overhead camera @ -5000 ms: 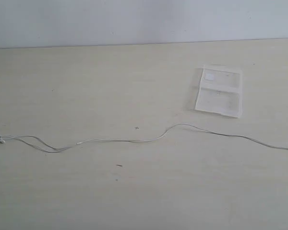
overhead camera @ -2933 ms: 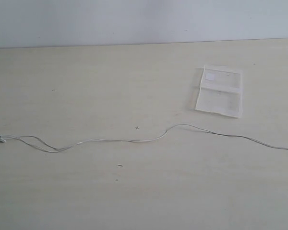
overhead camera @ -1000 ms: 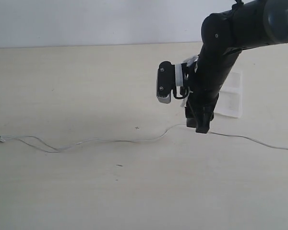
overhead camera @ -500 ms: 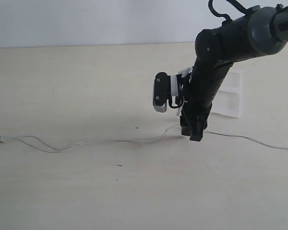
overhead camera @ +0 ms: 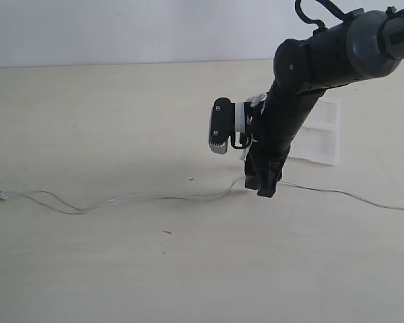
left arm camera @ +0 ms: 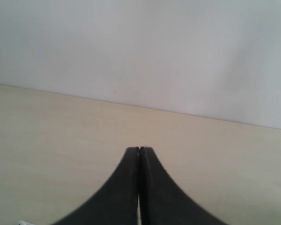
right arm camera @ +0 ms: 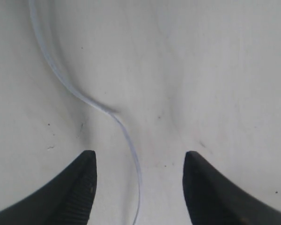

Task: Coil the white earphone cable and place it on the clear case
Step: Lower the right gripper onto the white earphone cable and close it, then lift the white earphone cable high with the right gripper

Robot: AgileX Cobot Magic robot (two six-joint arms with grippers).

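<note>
While the cable (overhead camera: 155, 197) lies stretched in a long wavy line on the table (overhead camera: 121, 121), the right claw (overhead camera: 264, 187) hangs low over a bend near its middle, jaws spread wide and holding nothing. In the right wrist view the cable (right arm camera: 91, 104) runs away ahead of the claw (right arm camera: 139, 159), curls once, and passes back between the two fingertips, a little nearer one than the other, flat on the surface. Whether the tips touch the table cannot be told. One long run of cable trails off to one side of the claw, and the other run leaves the exterior view on the opposite side. The case (overhead camera: 321, 138) sits just behind the claw, partly hidden by the arm, with nothing on it. The left claw (left arm camera: 139, 151) is pressed shut on nothing over bare table, out of the exterior view.

The step in hand looks like the first pick, with no coil made yet. To do it well, the claw should drop straight until its tips graze the table, keeping the wire centred between them. It should then close fully, since so thin a wire could slip through any gap. Gripping square to the wire would give the pads the best bite. A slow lift should follow, as the long loose runs will drag and could tug the wire free.
</note>
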